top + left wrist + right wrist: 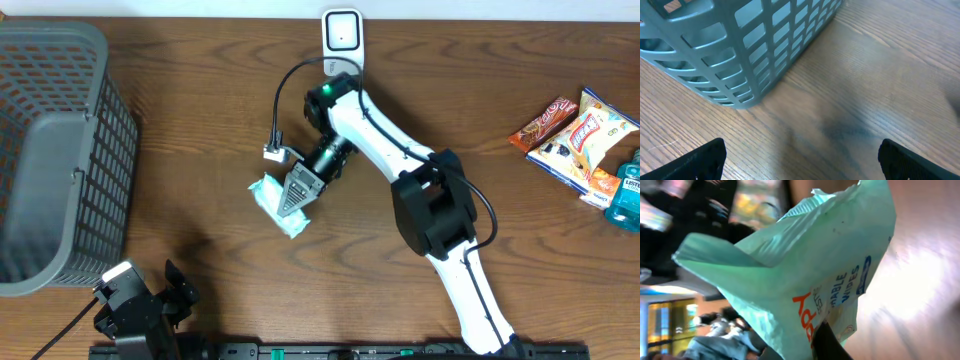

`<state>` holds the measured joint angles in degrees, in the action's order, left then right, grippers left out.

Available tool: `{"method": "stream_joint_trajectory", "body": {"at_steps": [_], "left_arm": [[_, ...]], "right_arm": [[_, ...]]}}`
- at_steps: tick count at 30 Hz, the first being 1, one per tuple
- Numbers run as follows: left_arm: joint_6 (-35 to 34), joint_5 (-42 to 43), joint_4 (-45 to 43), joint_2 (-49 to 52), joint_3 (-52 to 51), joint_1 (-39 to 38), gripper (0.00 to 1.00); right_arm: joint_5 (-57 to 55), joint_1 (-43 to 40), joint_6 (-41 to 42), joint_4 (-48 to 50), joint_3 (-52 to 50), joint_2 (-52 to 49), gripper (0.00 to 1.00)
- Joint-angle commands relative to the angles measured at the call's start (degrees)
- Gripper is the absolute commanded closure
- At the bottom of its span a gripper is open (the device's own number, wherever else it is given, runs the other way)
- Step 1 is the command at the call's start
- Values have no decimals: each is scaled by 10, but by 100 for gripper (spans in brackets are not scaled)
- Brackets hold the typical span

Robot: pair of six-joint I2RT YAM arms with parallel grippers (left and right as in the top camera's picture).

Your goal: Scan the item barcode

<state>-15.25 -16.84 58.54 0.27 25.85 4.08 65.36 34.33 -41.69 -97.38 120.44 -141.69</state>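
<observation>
- Overhead has my right gripper point(298, 195) holding the pale green wipes packet point(268, 192) up above mid-table, below and left of the white scanner point(342, 33) at the far edge.
- Right wrist view fills up with that packet: mint film, crumpled, printed lettering ending in "WIPES". One dark finger point(827, 340) shows at the bottom edge, pressed against it.
- Jaws on the right are closed and pinching the packet. I read this as the pickup step, with the grab just made.
- The packet is clear of the wooden table point(200, 90).
- No barcode shows in any view, so I don't know which face carries it.
- Left gripper point(800, 167) is parked near the grey basket point(110, 130) with its jaws spread wide and nothing between them.
- Next, as I judge it: carry the packet up toward the scanner, and turn the wrist until the coded face points at the window.
- Soft film may fold over the code, so I'd keep it presented flat.
</observation>
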Motion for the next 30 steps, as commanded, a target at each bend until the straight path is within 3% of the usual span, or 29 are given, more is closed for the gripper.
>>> {"method": "stream_joint_trajectory", "body": {"at_steps": [1, 6, 16, 20, 27, 30], "left_arm": [[-5, -5, 0, 0, 6, 1, 3], [-5, -5, 0, 0, 6, 1, 3], [-5, -5, 0, 0, 6, 1, 3], [-5, -5, 0, 0, 6, 1, 3], [-5, -5, 0, 0, 6, 1, 3], [-5, -5, 0, 0, 6, 1, 3]], "right_arm": [[181, 3, -19, -1, -28, 16, 99], [238, 9, 64, -1, -54, 16, 99], [242, 7, -6, -1, -126, 25, 99], [242, -2, -50, -1, -214, 71, 99], [241, -50, -201, -2, -434, 253, 99], [241, -69, -226, -1, -524, 318, 99]]}}
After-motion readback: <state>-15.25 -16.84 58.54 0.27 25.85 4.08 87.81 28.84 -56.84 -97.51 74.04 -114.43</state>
